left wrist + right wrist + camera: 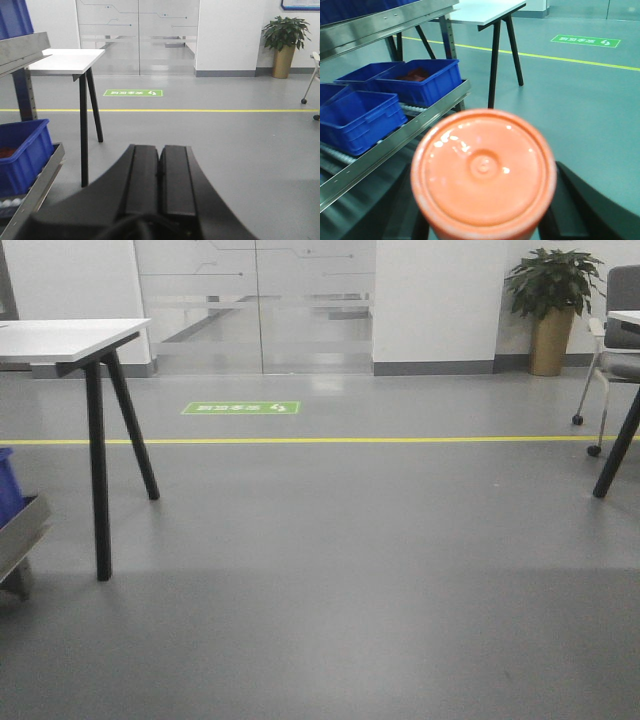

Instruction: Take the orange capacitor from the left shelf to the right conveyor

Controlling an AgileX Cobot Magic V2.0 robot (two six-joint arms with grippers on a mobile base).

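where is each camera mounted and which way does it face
Front view: low, facing a white table and glass doors; no robot parts.
Left wrist: behind the shut left gripper, facing the same table.
Right wrist: behind the right gripper clamping the orange capacitor, beside blue bins.
Shared: all three show the green floor sign.

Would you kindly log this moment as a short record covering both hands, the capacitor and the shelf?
left hand: shut, empty, facing open floor
right hand: shut on the orange capacitor
orange capacitor: off the shelf, end cap toward the wrist camera
left shelf: steel lip at the left, blue bins on it
right conveyor: not in view
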